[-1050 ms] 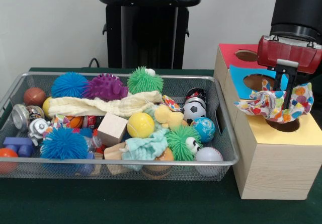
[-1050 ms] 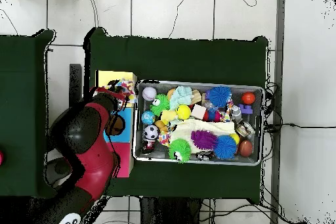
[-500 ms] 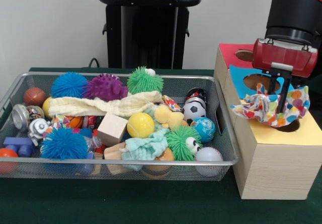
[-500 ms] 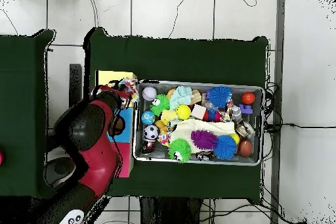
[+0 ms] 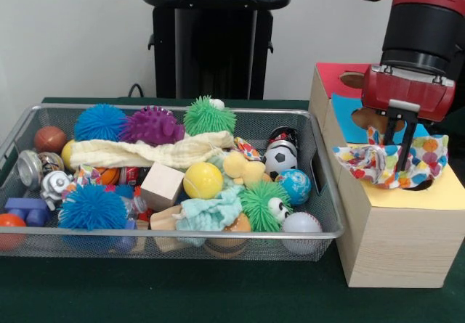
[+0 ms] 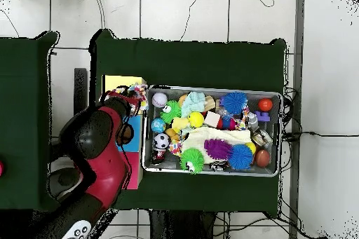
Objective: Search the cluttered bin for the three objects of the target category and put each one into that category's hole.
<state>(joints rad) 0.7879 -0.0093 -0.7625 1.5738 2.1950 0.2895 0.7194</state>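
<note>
One wire mesh bin (image 5: 167, 244) is seen at the left on the green tabletop (image 5: 182, 294), filled with mixed toys. At its left end a small brown ball (image 5: 49, 138), a metal bell (image 5: 30, 168) and a blue spiky ball (image 5: 92, 206) are noted. Along the far side a second blue spiky ball (image 5: 99, 122), a purple spiky ball (image 5: 152, 125) and a green spiky ball (image 5: 208, 115) are lined up, with a cream cloth (image 5: 145, 152) stretched in front of them. Toward the middle a wooden cube (image 5: 162, 186), a yellow ball (image 5: 203, 180) and a pale teal cloth (image 5: 211, 213) are recorded. At the right end a soccer ball (image 5: 280, 160), a globe ball (image 5: 295, 186) and a white ball (image 5: 301, 229) are found. Just beside the bin on the right a wooden sorting box (image 5: 392, 236) is placed, with red, blue and yellow top panels. A polka-dot cloth (image 5: 389, 160) is held over the yellow panel's hole (image 5: 420, 185), draped across the box top. The hand (image 5: 396, 152) is clenched on this cloth, its fingers pointing down.
</note>
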